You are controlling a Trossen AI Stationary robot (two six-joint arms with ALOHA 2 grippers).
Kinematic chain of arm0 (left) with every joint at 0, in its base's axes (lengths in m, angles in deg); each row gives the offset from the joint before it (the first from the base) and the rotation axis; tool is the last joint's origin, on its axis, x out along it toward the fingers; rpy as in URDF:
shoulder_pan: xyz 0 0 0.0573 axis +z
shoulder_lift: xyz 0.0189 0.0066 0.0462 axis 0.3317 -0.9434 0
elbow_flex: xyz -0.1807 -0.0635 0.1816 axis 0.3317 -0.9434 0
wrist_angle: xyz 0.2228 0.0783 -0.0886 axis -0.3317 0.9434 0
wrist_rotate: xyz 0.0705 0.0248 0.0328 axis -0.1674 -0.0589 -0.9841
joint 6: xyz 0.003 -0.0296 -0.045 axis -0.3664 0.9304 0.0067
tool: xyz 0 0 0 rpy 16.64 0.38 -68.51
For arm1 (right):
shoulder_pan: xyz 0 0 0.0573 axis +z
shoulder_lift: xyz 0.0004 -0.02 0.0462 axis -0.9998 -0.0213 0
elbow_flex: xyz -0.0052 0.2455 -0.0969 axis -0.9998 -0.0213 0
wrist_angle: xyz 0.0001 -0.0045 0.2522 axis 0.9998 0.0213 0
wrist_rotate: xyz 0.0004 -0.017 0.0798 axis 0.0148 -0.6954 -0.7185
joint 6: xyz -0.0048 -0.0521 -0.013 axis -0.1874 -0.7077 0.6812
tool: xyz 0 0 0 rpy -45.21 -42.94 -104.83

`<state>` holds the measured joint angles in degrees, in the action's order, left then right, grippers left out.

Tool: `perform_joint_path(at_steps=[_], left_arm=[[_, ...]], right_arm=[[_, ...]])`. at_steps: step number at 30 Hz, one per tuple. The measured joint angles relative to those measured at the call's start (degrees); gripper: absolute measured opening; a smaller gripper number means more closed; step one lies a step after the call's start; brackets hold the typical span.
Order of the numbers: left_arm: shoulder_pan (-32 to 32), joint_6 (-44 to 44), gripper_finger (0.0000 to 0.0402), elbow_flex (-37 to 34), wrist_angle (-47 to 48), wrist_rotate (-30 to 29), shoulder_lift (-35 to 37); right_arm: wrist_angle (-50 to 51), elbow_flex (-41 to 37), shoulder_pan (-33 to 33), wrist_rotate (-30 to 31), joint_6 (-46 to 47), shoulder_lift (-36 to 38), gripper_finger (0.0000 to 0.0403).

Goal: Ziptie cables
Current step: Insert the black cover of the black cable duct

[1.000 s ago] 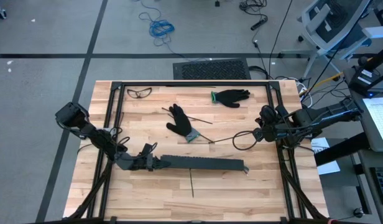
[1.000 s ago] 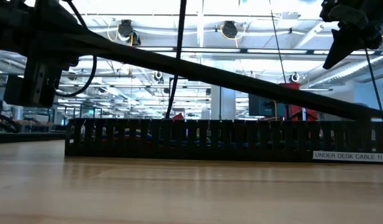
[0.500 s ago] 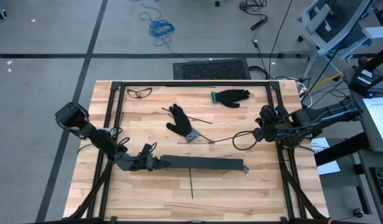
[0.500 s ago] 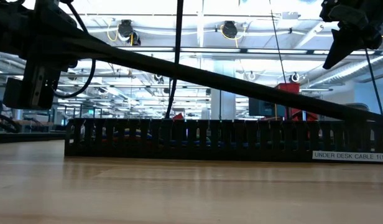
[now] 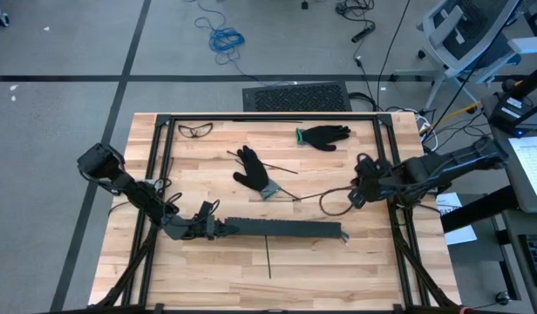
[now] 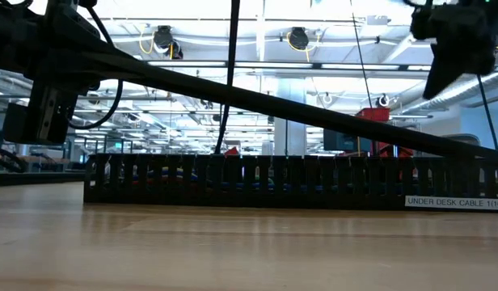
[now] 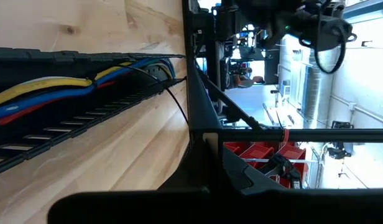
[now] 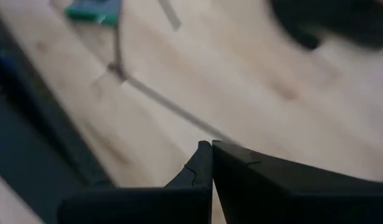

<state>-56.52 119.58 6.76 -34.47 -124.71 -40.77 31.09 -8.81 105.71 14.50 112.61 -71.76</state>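
We judge this to be past the threading stage: the cables [image 7: 61,90], a bundle of yellow, blue, red and other wires, lie inside the black slotted strip [image 5: 282,228] along the near half of the desk [image 5: 207,270], and a black tie is already around them. Our left gripper [image 5: 207,228] sits at the strip's left end with its jaws fully closed; whether they pinch the strip itself we cannot tell. Our right gripper [image 5: 356,194] hovers near the desk's right side, jaws closed as well, apparently holding nothing. Next, we think, the right arm must move empty to the strip's right end, while the left steadies the strip.
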Motion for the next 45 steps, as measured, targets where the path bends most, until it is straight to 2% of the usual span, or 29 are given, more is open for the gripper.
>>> perform_joint_path(at_steps=[8,18,34,45], left_arm=[[0.0,0.0,0.0001,0.0,0.2,-0.2,0.0],[0.1,1.4,0.0001,0.0,1.6,-0.6,0.0],[2.1,1.5,0.0001,0.0,2.2,-0.2,0.0],[2.4,1.5,0.0001,0.0,2.5,0.2,0.0]], right_arm=[[-19.2,-8.0,2.9,-9.7,0.0,-6.1,0.0],[-27.8,-8.1,7.4,-11.7,0.5,-8.6,0.0],[-33.3,-8.1,10.7,-11.3,1.6,-9.1,0.0],[-32.5,-8.2,10.7,-11.5,3.2,-15.3,0.0]])
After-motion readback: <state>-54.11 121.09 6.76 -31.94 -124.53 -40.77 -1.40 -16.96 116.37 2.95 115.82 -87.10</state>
